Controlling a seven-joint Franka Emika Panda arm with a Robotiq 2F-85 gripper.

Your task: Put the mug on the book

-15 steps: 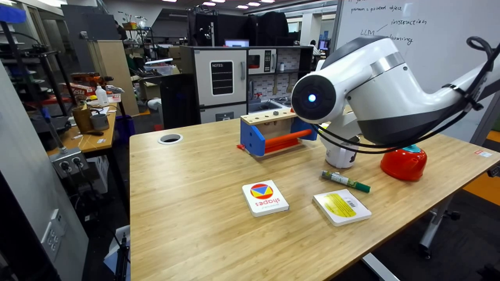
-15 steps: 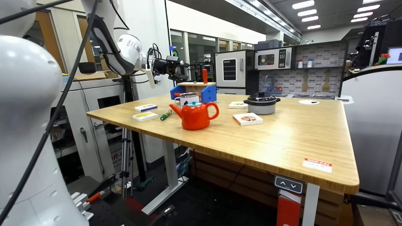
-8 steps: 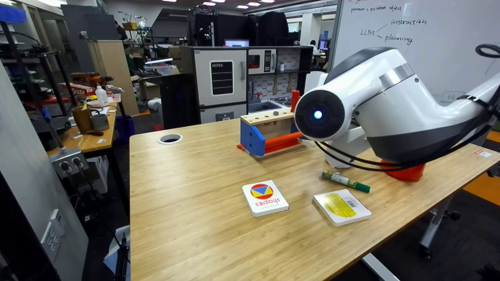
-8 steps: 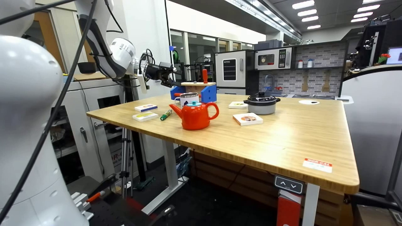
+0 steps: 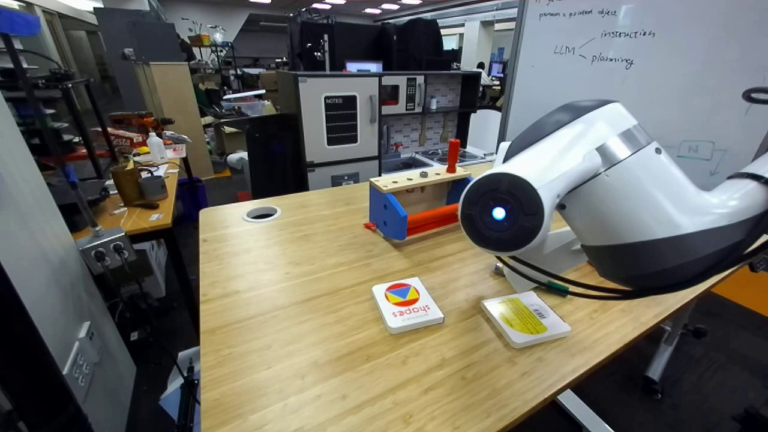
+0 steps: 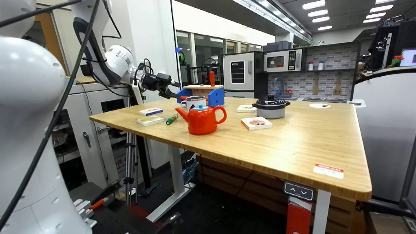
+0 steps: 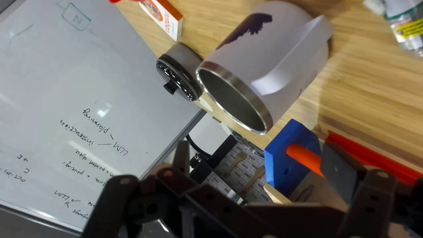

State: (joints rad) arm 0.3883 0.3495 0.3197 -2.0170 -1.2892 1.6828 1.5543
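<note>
The mug is whitish with a dark print, a steel rim and a side handle. It stands upright on the table, partly behind the red teapot in an exterior view (image 6: 194,102), and large in the wrist view (image 7: 261,49). The arm hides it in an exterior view. The book, white with a round red, yellow and blue picture, lies flat (image 5: 408,305); it also shows in an exterior view (image 6: 151,111). My gripper (image 6: 178,90) is open and empty, a little above and to the side of the mug, not around it. In the wrist view my gripper's fingers (image 7: 261,165) are wide apart.
A blue and red toy workbench (image 6: 216,97) stands close behind the mug. A red teapot (image 6: 202,122) is beside it. A green marker (image 6: 172,118) and a white book with a yellow picture (image 5: 525,319) lie nearby. A grey pot (image 6: 271,112) and another book (image 6: 256,123) are farther off.
The arm has come down steadily; in an exterior view it now covers the mug and teapot. The gripper has lowered and drawn back a little, still open. The objects have not moved.
</note>
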